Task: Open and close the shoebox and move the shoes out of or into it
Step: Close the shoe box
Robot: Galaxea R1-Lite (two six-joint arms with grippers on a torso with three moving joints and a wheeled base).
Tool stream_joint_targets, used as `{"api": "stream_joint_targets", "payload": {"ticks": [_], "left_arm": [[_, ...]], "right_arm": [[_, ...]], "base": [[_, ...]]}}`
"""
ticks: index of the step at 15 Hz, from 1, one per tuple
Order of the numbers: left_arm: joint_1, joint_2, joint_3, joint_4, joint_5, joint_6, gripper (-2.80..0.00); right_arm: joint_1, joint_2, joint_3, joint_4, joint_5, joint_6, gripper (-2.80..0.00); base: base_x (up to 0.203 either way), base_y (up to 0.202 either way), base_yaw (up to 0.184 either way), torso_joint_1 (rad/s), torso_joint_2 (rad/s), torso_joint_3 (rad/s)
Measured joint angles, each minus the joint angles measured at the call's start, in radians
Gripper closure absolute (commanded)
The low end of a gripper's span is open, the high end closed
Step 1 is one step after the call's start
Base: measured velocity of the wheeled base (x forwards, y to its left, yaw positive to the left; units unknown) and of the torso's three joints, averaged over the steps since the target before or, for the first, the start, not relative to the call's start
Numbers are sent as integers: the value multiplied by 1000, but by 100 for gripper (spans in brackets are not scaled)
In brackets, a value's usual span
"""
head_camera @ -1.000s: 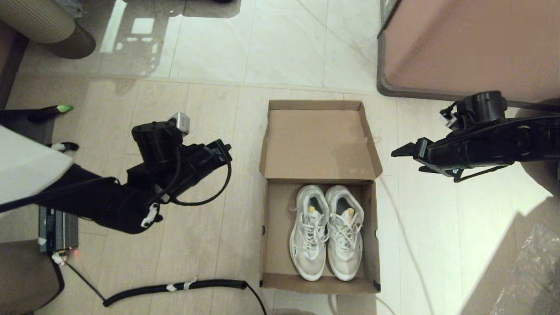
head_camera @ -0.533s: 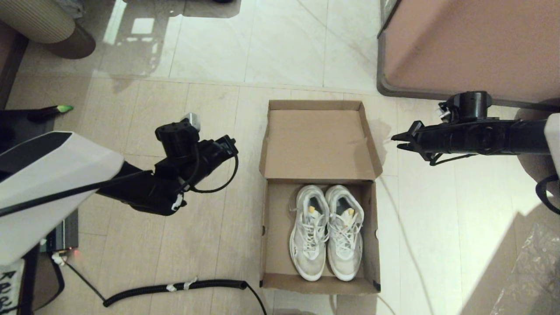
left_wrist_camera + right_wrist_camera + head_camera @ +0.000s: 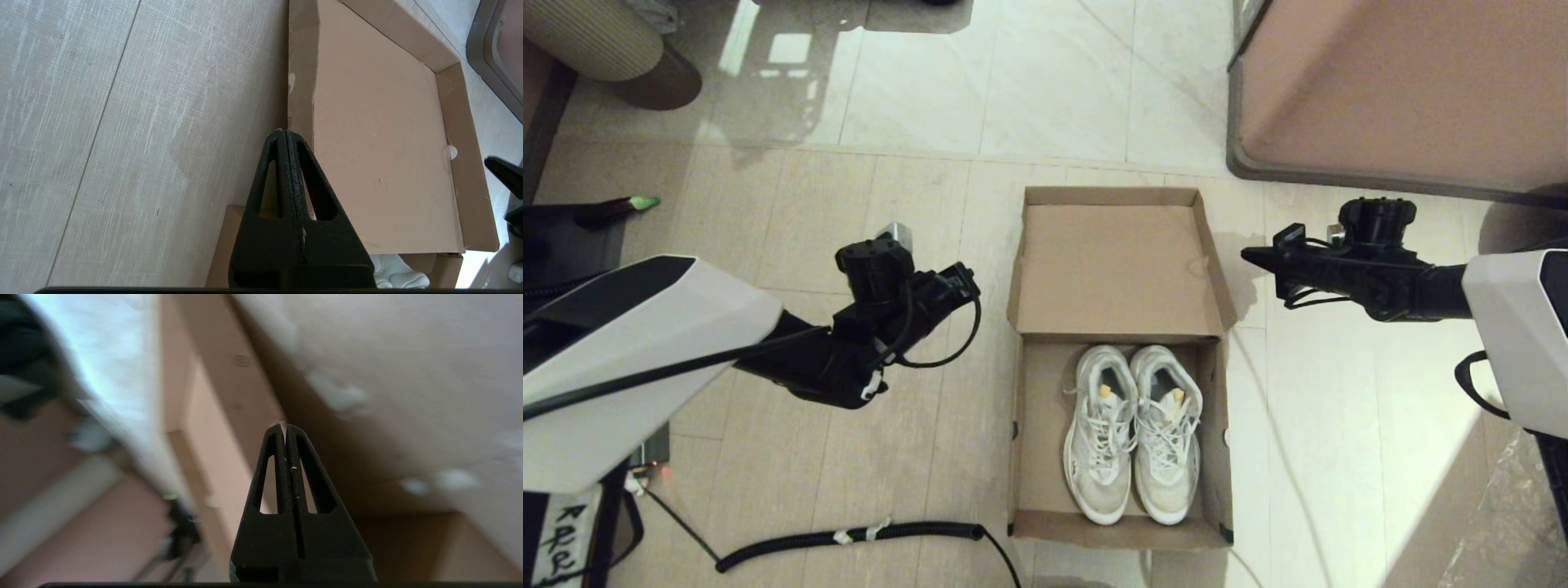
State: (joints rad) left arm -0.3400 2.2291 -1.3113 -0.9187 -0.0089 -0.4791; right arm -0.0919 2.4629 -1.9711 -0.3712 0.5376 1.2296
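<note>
Both closed, empty grippers, left gripper (image 3: 968, 282) and right gripper (image 3: 1248, 256), flank the shoebox (image 3: 1119, 269) lid, probably to close it over the shoes (image 3: 1134, 431).

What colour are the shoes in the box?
The shoes are white and off-white with white laces, clearest in the head view.

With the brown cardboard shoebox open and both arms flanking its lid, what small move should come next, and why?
Probably both arms close in on the flipped-back lid of the brown cardboard shoebox. The white mesh sneakers already sit inside, and the shut left gripper and shut right gripper hang just off the lid's two side edges.
</note>
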Motion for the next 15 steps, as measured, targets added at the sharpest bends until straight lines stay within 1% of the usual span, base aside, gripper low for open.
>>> {"api": "stream_joint_targets", "payload": {"ticks": [2,4,6,8,11,13,15], "left_arm": [[-18,2,2,1,-9,-2,0],[-38,11,1,1,-33,-3,0],[-57,29,-8,1,-48,-3,0],[-83,42,-12,1,-46,-3,0],[-113,64,-16,0,-41,-3,0],[-128,79,-23,-1,-28,-3,0],[-144,90,-27,-1,-11,-3,0]], "right_arm": [[0,20,0,-19,54,11,0],[-1,37,-2,-60,64,21,0],[-7,53,-1,-97,67,51,0],[-12,67,-1,-121,86,91,0],[-13,98,-1,-199,165,165,0],[-13,123,-2,-252,194,195,0],[-6,144,-2,-263,208,199,0]], "base": [[0,0,0,0,0,0],[0,0,0,0,0,0],[0,0,0,0,0,0],[0,0,0,0,0,0],[0,0,0,0,0,0],[0,0,0,0,0,0],[0,0,0,0,0,0]]}}
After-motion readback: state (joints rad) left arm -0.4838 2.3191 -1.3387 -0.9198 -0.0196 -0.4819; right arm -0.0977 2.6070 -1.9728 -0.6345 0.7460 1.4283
